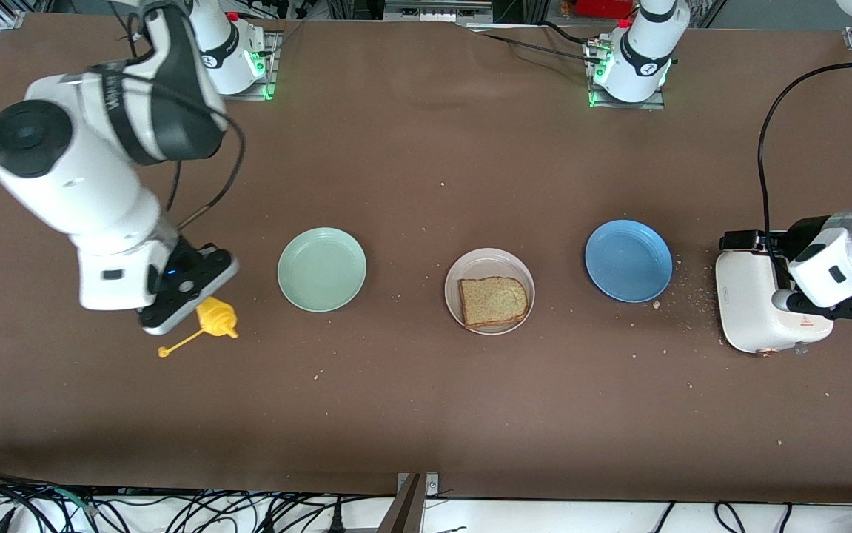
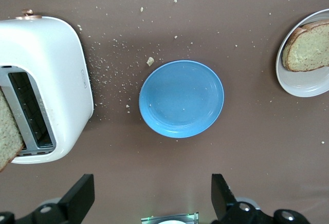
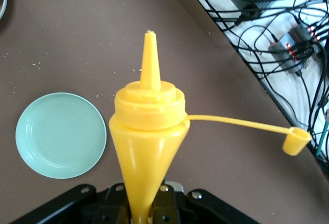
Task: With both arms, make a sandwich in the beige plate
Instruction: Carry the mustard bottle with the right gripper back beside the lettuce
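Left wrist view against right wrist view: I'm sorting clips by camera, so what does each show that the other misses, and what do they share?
Only the left wrist view shows the toaster with a bread slice in its slot, the blue plate, a second slice on the beige plate, and the open left gripper.

Only the right wrist view shows the right gripper shut on the yellow squeeze bottle and the mint green plate.

Both show the brown table.

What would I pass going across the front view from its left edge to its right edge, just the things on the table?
Yellow squeeze bottle in the right hand → mint green plate → beige plate with bread slice → blue plate → white toaster.
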Tool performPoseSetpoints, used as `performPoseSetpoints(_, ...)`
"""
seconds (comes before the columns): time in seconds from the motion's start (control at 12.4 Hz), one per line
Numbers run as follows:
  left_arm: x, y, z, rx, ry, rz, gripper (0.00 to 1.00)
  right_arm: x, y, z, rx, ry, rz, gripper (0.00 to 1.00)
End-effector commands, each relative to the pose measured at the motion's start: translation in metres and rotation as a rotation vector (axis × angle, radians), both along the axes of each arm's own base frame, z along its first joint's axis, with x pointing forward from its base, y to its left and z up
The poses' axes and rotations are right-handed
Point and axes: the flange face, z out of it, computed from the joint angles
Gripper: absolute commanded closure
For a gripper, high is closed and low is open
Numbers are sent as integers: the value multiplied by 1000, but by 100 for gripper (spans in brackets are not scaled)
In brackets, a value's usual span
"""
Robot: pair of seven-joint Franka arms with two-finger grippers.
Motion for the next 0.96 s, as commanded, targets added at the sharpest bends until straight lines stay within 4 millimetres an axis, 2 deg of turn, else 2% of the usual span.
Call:
performPoseSetpoints(0.0, -2, 0, 4, 32, 4, -16, 0, -5, -25, -6, 98, 67, -23, 100)
performPoseSetpoints(0.16, -2, -1, 4, 32, 4, -18, 0, 2, -56, -20, 192, 97, -63, 100)
performPoseSetpoints(0.24, -2, -1, 4, 32, 4, -18, 0, 3, -68, -35, 245, 111, -66, 100)
performPoseSetpoints(0.48, -2, -1, 4, 32, 4, -18, 0, 4, -113, -64, 428, 114, -18, 100)
performPoseSetpoints(0.64, -2, -1, 4, 32, 4, -18, 0, -6, -140, -87, 538, 93, 6, 100)
performPoseSetpoints(0.88, -2, -1, 4, 32, 5, -16, 0, -35, -156, -135, 702, 55, 46, 100)
